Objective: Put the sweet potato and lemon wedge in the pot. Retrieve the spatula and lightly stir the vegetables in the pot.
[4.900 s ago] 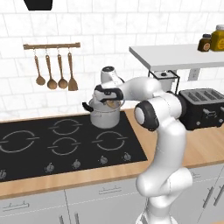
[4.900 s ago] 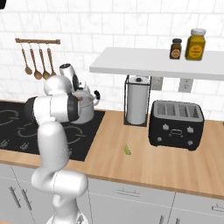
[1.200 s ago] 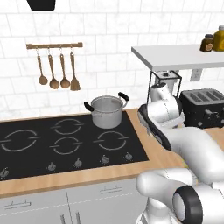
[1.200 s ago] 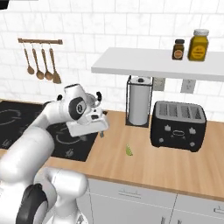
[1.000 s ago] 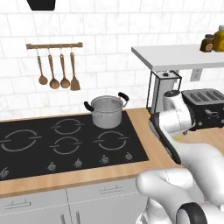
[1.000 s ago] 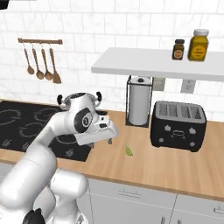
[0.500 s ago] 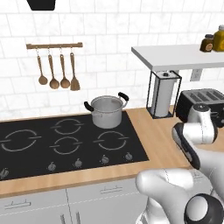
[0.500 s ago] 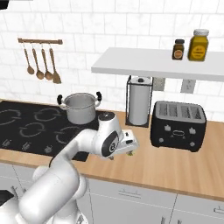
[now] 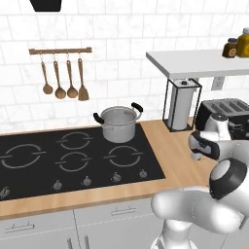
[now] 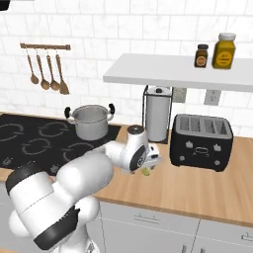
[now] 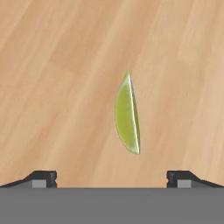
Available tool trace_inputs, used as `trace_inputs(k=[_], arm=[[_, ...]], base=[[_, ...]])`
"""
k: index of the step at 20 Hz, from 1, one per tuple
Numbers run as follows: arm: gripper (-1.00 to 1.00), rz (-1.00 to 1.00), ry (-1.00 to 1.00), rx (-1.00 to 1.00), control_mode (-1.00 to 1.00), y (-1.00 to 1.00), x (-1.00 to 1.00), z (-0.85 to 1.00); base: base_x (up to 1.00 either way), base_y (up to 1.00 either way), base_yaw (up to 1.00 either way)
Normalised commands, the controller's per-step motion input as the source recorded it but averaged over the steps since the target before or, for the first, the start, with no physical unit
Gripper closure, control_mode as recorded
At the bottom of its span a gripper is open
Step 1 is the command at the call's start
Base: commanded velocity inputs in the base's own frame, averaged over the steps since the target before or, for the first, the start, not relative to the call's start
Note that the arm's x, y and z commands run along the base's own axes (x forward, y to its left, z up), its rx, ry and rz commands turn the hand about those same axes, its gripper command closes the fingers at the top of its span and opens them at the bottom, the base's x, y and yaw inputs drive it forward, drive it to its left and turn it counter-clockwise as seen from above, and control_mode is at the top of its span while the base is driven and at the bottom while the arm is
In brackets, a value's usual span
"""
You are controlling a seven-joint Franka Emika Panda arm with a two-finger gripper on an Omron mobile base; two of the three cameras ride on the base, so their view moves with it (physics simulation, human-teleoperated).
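A yellow-green lemon wedge (image 11: pixel 127 116) lies on the wooden counter, small at the hand's lower edge in the right base view (image 10: pixel 146 172). My gripper (image 11: pixel 111 179) hovers straight above it, open, with one fingertip on each side and nothing between them; the right base view has the gripper (image 10: pixel 149 165) low over the counter. The silver pot (image 9: pixel 118 124) stands at the cooktop's back right corner, also seen as the pot (image 10: pixel 91 122) left of the hand. The spatula (image 9: pixel 82 80) hangs rightmost on the wall rail. The sweet potato is out of view.
A black toaster (image 10: pixel 201 141) and a paper towel holder (image 10: pixel 157 120) stand behind the hand. A white shelf (image 10: pixel 178 76) with two jars hangs above them. The black cooktop (image 9: pixel 73 158) lies to the left, with three ladles (image 9: pixel 59 80) hanging beside the spatula.
The arm has swung right from the cooktop's edge across the counter and come down over the lemon wedge. The jaws opened.
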Motion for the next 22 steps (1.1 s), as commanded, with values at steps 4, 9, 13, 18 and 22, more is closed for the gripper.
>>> trace_inputs(k=[4,9,13,18,22], arm=[[-1.0,0.0,0.09,0.05,-1.0,-0.13,0.65,-0.17],[-1.0,0.0,0.15,0.08,-1.0,-0.1,0.29,-0.64],[-1.0,0.0,0.09,0.09,-1.0,-0.1,0.23,-0.6],[1.0,0.0,0.04,0.03,-1.0,-0.01,0.1,-0.44],[1.0,0.0,-0.02,0.0,-1.0,0.17,-0.32,-0.16]], base=[[0.0,0.0,0.0],[0.0,0.0,0.0],[0.0,0.0,0.0],[0.0,0.0,0.0],[0.0,0.0,0.0]])
